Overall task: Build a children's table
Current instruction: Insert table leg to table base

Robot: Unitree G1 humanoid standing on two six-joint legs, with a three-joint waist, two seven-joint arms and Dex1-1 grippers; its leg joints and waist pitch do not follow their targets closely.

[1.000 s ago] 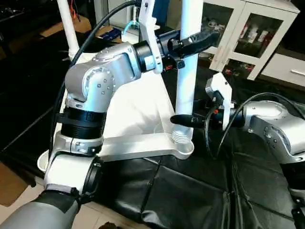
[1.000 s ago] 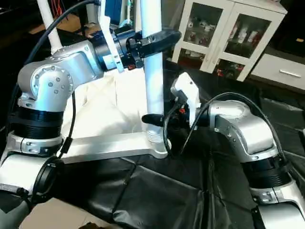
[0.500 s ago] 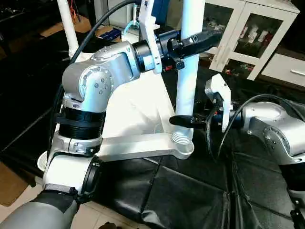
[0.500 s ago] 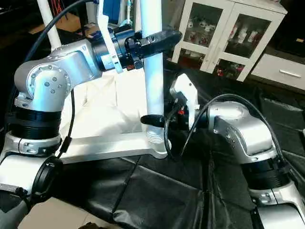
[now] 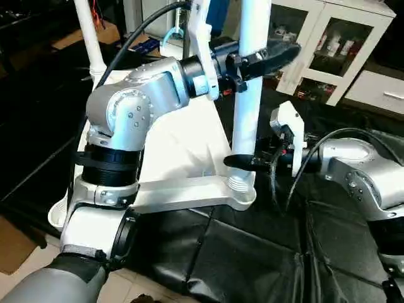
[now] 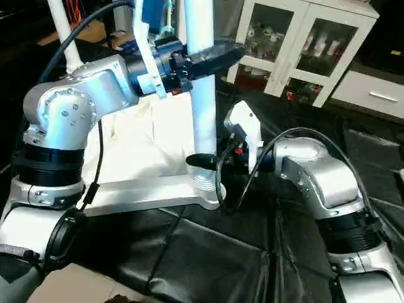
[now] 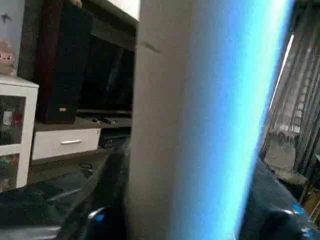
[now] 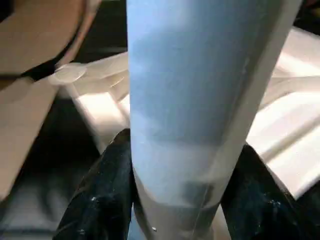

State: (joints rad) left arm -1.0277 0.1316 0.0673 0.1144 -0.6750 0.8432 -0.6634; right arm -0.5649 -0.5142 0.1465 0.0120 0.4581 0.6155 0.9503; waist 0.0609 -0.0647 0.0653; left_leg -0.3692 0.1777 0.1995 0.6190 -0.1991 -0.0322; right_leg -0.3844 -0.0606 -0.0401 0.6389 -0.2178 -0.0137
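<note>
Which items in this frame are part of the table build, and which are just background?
Part of the job:
- white table top, underside up
- upright leg in its near corner socket
- second leg standing at the far corner

Just about:
- white glass-door cabinet
- black floor mat

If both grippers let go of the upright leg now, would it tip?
Probably stays up: the leg is seated by its ribbed end in the top's corner socket. It's tall and slim, so a side push could lever it. Smooth plastic, likely slippery for the right gripper.
</note>
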